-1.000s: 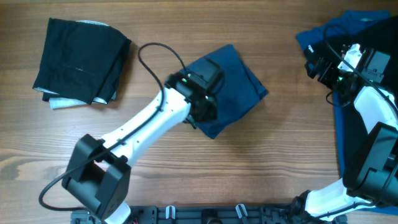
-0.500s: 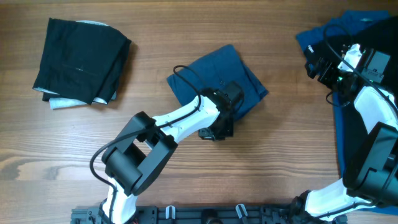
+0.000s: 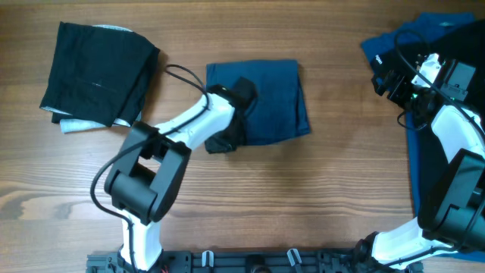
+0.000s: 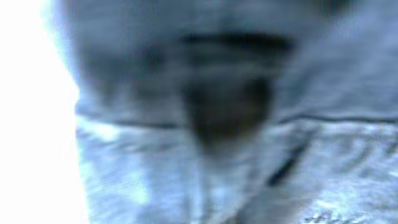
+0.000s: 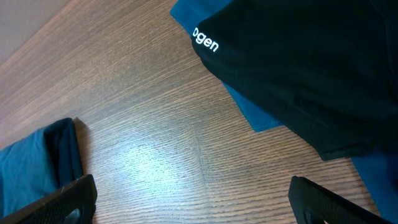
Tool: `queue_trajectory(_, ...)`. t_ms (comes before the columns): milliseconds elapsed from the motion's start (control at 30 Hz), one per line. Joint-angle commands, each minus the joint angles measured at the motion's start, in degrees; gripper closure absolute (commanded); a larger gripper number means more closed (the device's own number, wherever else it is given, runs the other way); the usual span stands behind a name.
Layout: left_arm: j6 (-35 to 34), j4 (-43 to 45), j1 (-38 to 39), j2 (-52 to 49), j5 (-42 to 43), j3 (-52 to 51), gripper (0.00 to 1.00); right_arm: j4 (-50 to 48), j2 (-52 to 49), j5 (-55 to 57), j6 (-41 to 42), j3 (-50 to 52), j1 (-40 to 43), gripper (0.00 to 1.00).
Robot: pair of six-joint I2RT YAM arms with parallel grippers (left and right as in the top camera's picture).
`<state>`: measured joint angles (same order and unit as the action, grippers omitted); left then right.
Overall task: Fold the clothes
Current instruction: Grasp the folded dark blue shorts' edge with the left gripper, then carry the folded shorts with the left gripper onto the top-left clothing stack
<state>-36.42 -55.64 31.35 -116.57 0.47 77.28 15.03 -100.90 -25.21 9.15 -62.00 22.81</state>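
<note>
A dark navy garment [image 3: 265,102] lies folded into a rough square in the middle of the table. My left gripper [image 3: 226,139] sits at its lower-left corner, shut on the navy cloth. The left wrist view is filled with blurred navy cloth [image 4: 155,168] and its fingers cannot be made out. A folded black garment [image 3: 95,72] lies at the far left. A heap of brighter blue and black clothes [image 3: 413,38] lies at the right edge. My right gripper [image 3: 384,80] hovers open beside that heap, over bare wood [image 5: 193,199], next to a black garment [image 5: 311,62] with white lettering.
A white layer [image 3: 76,125] peeks out under the black folded garment. Blue cloth [image 3: 418,163] runs down the table's right edge under the right arm. Another blue piece with a dark edge [image 5: 31,165] shows at the left of the right wrist view.
My left gripper has swung from the navy garment's lower edge round to the left. The garment has turned with it from a diamond to a square and shifted left. The right arm has stayed still.
</note>
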Motion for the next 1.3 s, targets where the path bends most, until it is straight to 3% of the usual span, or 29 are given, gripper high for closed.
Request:
queue_trajectory(0, 5.66, -0.83, -2.03, 1.07, 1.75, 1.27, 0.96, -0.24, 1.38, 0.42, 0.0, -0.31, -0.11, 0.01)
queue_trajectory(100, 7.96, -3.04, -2.01, 5.49, 3.15, 3.48, 0.96, -0.22, 1.38, 0.42, 0.02, -0.31, -0.11, 0.0)
queue_trajectory(167, 9.01, -4.22, -2.01, 10.62, 3.15, 5.22, 0.82, -0.22, 1.38, 0.42, 0.02, -0.31, -0.11, 0.01)
queue_trajectory(200, 9.25, -4.2, -2.03, 13.18, 2.91, 5.73, 0.57, -0.22, 1.38, 0.42, 0.0, -0.31, -0.11, 0.01)
queue_trajectory(233, 9.27, -3.56, -2.1, 16.63, 2.03, 6.01, 0.25, -0.22, 1.38, 0.42, 0.02, -0.31, -0.11, 0.0)
queue_trajectory(267, 9.25, -2.89, -2.27, 18.8, 0.37, 6.01, 0.09, -0.24, 1.38, 0.42, 0.0, -0.31, -0.11, 0.0)
queue_trajectory(300, 9.25, -2.27, -2.43, 20.46, -1.92, 6.01, 0.01, -0.22, 1.38, 0.42, 0.02, -0.31, -0.11, 0.0)
queue_trajectory(500, 12.68, 0.52, -3.82, 20.17, -3.08, 5.4, 0.0, -0.22, 1.38, 0.42, 0.04, -0.31, -0.11, 0.01)
queue_trajectory(900, 7.45, 7.74, -6.43, -1.22, -0.13, 4.31, 0.0, -0.42, 1.38, 0.42, 0.02, -0.31, -0.13, 0.0)
queue_trajectory(1067, 7.48, 8.52, -6.78, -5.11, 5.62, 4.31, 0.01, -0.42, 1.38, 0.42, 0.02, -0.31, -0.11, 0.01)
queue_trajectory(1133, 7.48, 8.52, -6.71, -5.27, 6.16, 4.31, 0.07, -0.42, 1.38, 0.42, 0.02, -0.31, -0.11, 0.01)
queue_trajectory(1267, 7.5, 8.35, -6.73, -5.27, 6.14, 4.31, 0.35, -0.59, 1.38, 0.42, 0.02, -0.31, -0.11, 0.0)
